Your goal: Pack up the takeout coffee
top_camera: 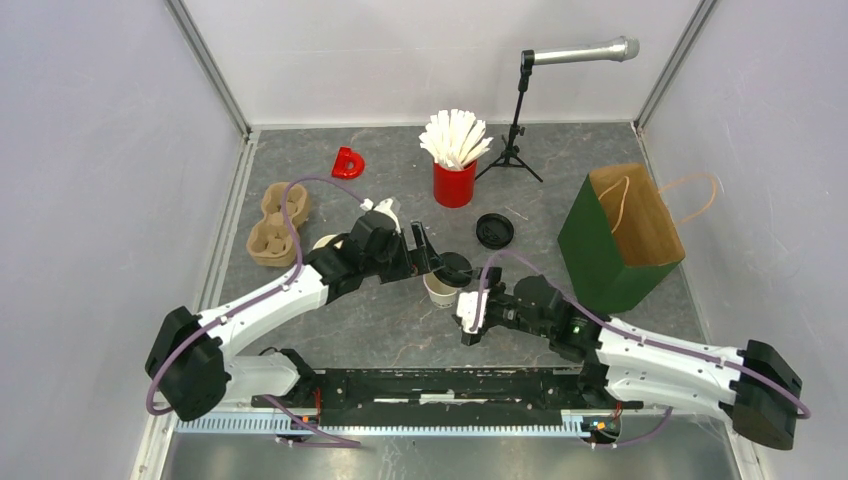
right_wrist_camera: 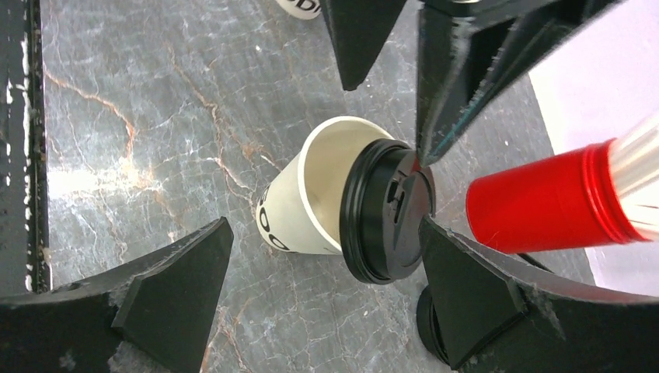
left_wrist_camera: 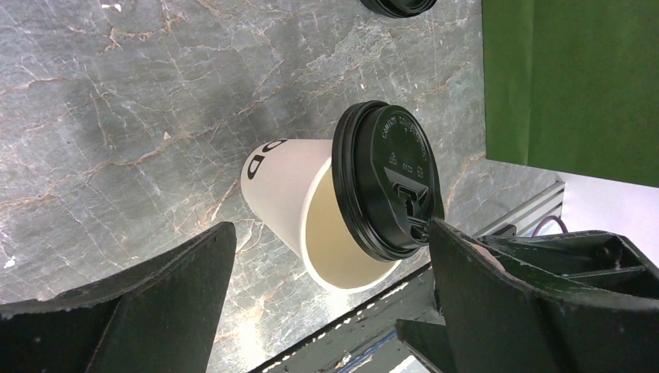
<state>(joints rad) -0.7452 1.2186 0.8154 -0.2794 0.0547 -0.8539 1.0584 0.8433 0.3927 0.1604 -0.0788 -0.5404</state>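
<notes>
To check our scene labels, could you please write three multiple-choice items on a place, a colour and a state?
1. The paper bag stands where from the middle white cup? A left; B right; C on top.
2. The cup of sticks is: A red; B blue; C yellow.
3. The black lid on that white cup is: A pressed on all round; B askew, rim partly uncovered; C absent.
Key: B, bag on the cup's right in the top view; A, its wall is red; B, cream inside shows beside the lid.

The left arm (top_camera: 265, 300) stretches far and right, the right arm (top_camera: 650, 350) leftward; left gripper (top_camera: 430, 255) and right gripper (top_camera: 467, 320) nearly meet mid-table, both with jaws spread wide
</notes>
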